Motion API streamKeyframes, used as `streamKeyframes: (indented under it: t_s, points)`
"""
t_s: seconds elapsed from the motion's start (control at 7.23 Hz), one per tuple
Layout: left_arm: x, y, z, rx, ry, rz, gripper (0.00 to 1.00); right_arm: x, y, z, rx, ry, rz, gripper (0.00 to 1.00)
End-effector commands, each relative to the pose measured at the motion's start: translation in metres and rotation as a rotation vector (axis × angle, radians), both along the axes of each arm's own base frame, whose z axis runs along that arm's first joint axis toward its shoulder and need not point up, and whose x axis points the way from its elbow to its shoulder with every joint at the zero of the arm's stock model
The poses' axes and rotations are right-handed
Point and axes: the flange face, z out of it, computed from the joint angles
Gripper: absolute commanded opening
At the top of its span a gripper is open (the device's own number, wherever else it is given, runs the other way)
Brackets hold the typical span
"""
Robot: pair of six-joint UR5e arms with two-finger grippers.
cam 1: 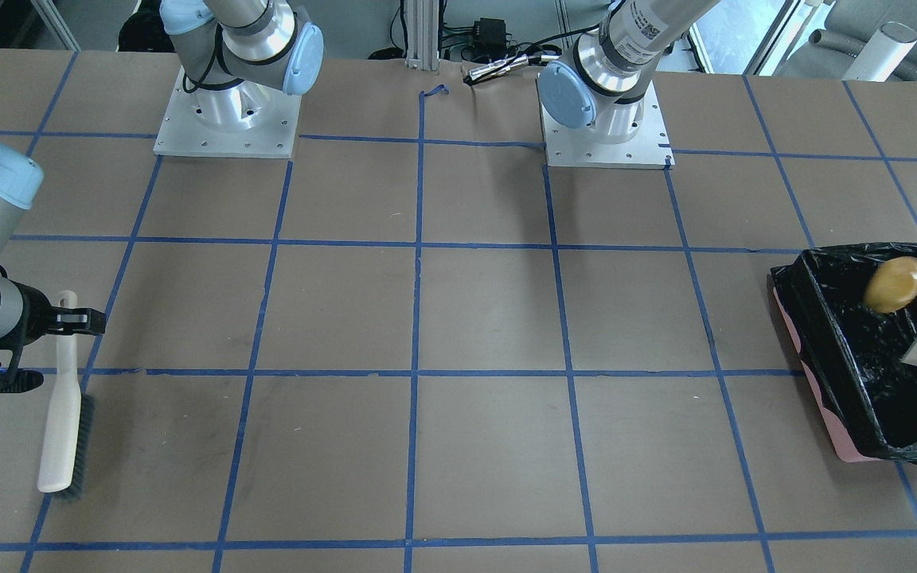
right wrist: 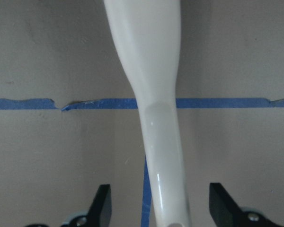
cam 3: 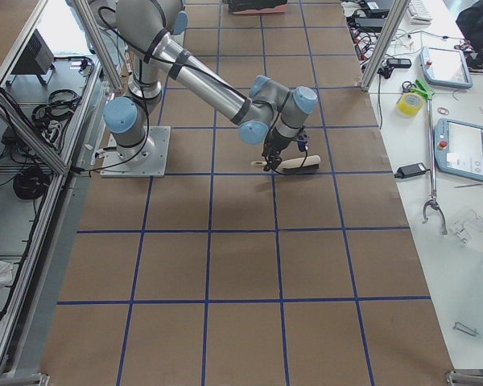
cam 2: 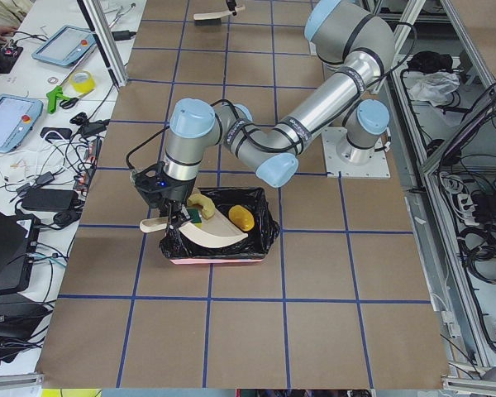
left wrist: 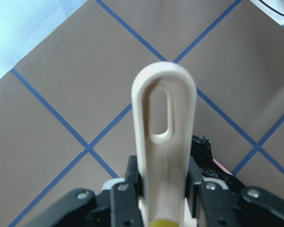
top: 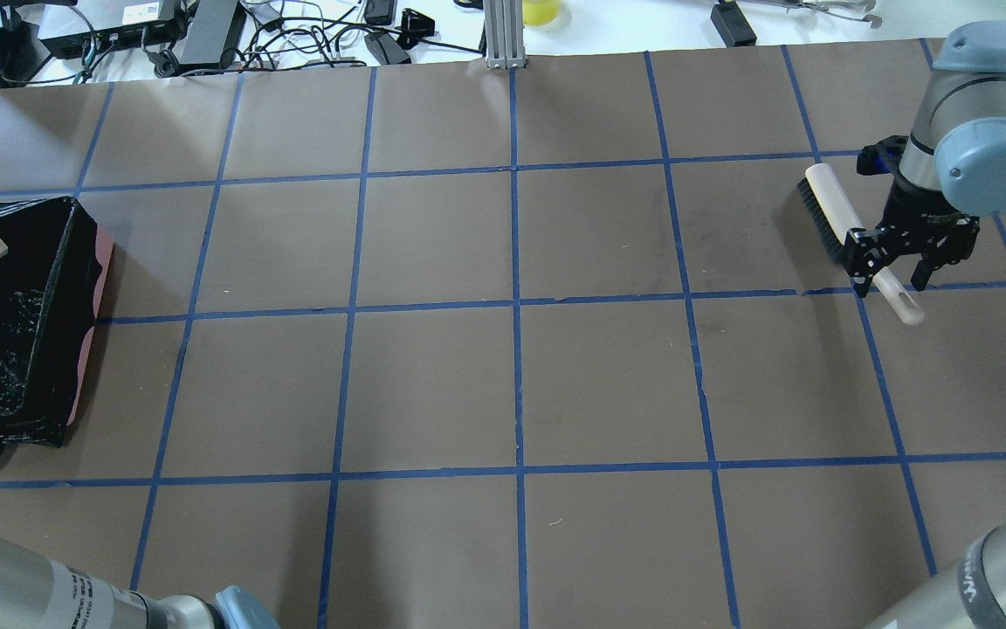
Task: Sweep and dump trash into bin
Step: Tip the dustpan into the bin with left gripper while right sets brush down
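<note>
Closest to the left wrist camera was the looped cream handle of the pan (left wrist: 166,161), pinched between the fingers of the left gripper (left wrist: 163,196). Seen from the left end, the pan was held over the bin (cam 2: 219,259), with its wide lip above the black liner.

Two pieces of trash lay on the pan: the pale slice (cam 2: 203,202) and, touching it, the green-and-yellow sponge (cam 2: 196,216). The yellow-brown lump (cam 2: 241,217) was off the pan, just past its lip and within the bin's black liner. Whether it rested on the liner could not be told.

The pink-sided bin sat on the brown worktop (cam 1: 490,318), at the end on the robot's left.

Well apart, at the opposite end, a cream brush (top: 828,215) with dark bristles lay flat on the worktop, its handle crossing a blue tape line. The right gripper (top: 892,271) hung over that handle, its fingers spread to either side and not touching it.
</note>
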Motion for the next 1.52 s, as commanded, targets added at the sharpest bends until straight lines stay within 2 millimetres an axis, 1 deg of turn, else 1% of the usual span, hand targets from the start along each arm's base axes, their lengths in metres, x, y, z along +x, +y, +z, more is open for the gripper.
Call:
streamKeyframes:
  t_s: [0.0,0.14,0.28,0.41,0.69,0.83,0.97,1.11,1.24,1.38]
  points:
    - [-0.023,0.014,-0.016,-0.015,-0.135,-0.033,0.00,-0.001,-0.002,0.003,-0.005,0.001,0.002,0.80]
    - [-0.032,0.015,-0.011,-0.021,-0.146,-0.045,0.00,0.000,-0.003,0.018,-0.030,0.002,0.008,0.83]
    - [-0.035,0.017,-0.006,-0.027,-0.157,-0.049,0.00,0.001,-0.002,0.059,-0.089,0.022,0.007,0.89]
    - [-0.036,0.016,-0.004,-0.030,-0.163,-0.054,0.00,0.007,0.007,0.110,-0.144,0.042,0.012,0.96]
    - [-0.036,0.017,-0.001,-0.040,-0.192,-0.067,0.00,0.021,0.031,0.210,-0.202,0.056,0.014,0.98]
    - [-0.032,0.014,0.002,-0.088,-0.285,-0.032,0.00,0.031,0.033,0.238,-0.245,0.010,0.000,1.00]
    - [-0.043,0.007,0.004,-0.094,-0.299,-0.047,0.00,0.065,0.031,0.255,-0.272,-0.015,-0.006,1.00]
    - [-0.056,0.007,0.017,-0.086,-0.338,-0.047,0.00,0.125,0.033,0.277,-0.283,-0.008,-0.026,1.00]
    - [-0.080,-0.003,0.019,-0.063,-0.379,-0.048,0.00,0.183,0.042,0.284,-0.287,-0.003,-0.069,1.00]
    - [-0.096,-0.010,0.020,-0.075,-0.421,-0.053,0.00,0.234,0.053,0.285,-0.297,-0.016,-0.075,1.00]
